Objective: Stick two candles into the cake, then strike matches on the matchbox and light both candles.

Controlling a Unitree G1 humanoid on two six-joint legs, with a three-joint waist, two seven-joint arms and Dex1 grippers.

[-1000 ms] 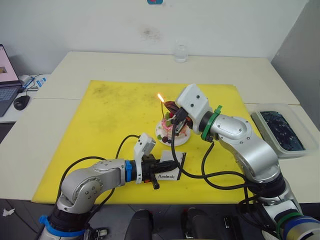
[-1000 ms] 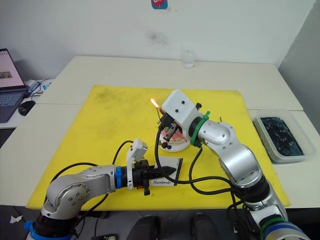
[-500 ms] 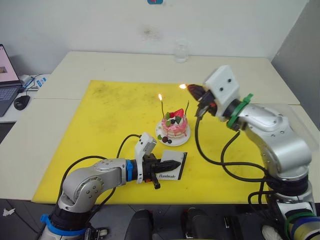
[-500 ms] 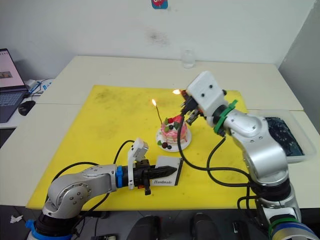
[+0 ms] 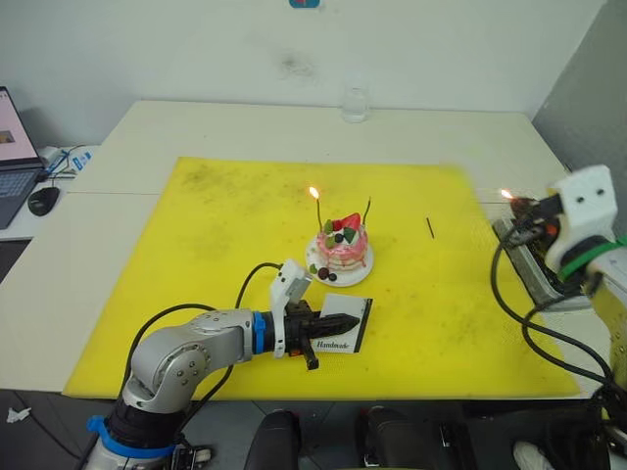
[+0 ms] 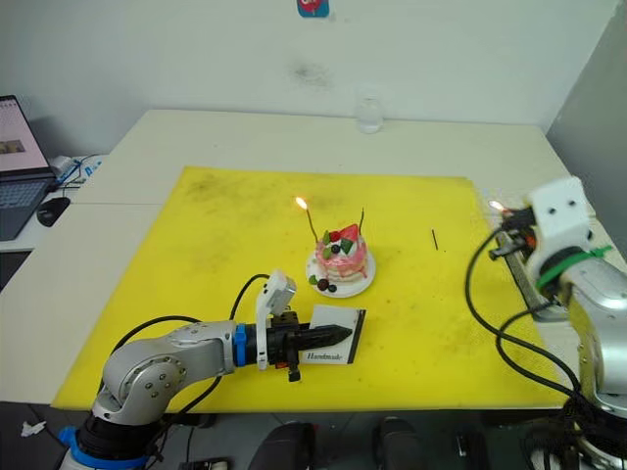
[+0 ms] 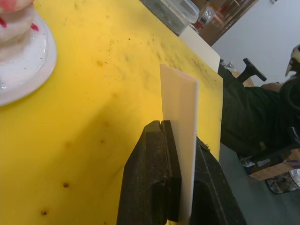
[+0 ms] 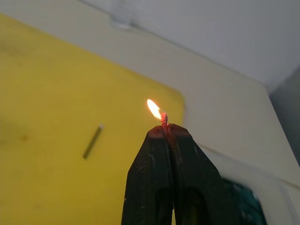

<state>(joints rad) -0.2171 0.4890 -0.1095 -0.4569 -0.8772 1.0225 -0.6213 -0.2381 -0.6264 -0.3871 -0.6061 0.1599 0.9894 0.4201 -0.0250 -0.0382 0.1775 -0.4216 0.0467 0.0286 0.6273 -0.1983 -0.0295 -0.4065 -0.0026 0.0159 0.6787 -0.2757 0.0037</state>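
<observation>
Pink cake (image 5: 344, 247) on a white plate (image 5: 320, 275), near the middle of the frame on the yellow mat (image 5: 196, 255). Two thin candles standing in the cake: the left candle (image 5: 318, 209) burning with a small flame at its top, the right candle (image 5: 366, 210) dark, with no flame. One spare match (image 5: 429, 227) lying on the mat, right of the cake and well apart from it.

Left gripper (image 5: 331, 327) low in the lower middle of the frame, fingers clamped on the white matchbox (image 5: 343, 331); in the left wrist view, the matchbox (image 7: 180, 140) held upright on its edge between the two black fingers, just above the mat. Matchbox close in front of the plate, not touching it.

Right gripper (image 5: 519, 209) at the right edge of the frame, beyond the mat, above the clear container (image 5: 530, 264) with dark contents. Fingers pressed together on a burning match (image 8: 163, 118), only a short stub with the flame showing above the tips.

Glass (image 5: 354, 104) at the far edge of the table (image 5: 196, 127). Laptop (image 5: 12, 147) and mouse (image 5: 42, 200) at the left edge.
</observation>
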